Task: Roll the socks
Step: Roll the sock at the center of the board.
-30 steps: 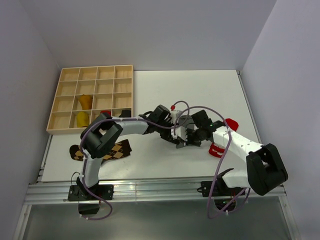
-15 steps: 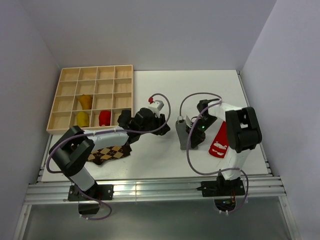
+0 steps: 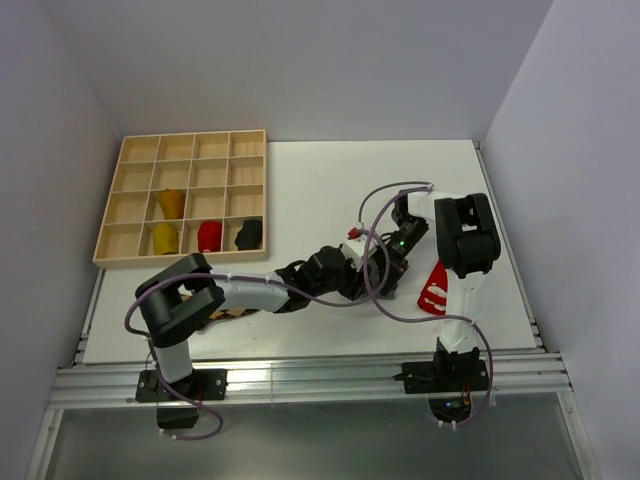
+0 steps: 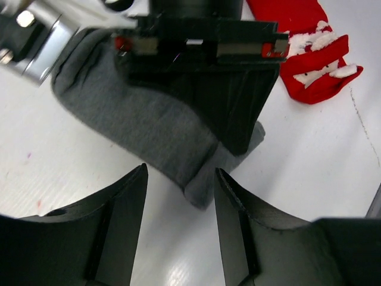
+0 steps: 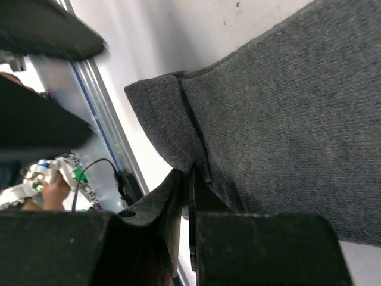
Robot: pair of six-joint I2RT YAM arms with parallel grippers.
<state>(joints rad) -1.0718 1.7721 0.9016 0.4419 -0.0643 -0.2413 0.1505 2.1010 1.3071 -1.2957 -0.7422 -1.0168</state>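
As left tool (image 4: 180, 176) nears, grey sock (image 4: 131, 119) stays pinched.

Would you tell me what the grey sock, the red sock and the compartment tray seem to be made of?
The grey sock looks like matt knitted fabric, perhaps cotton blend: fine knit rows show up close. The red sock looks like soft matt cloth with fluffy white marks. The compartment tray looks like pale unfinished wood, possibly thin plywood; grain is too small to see.
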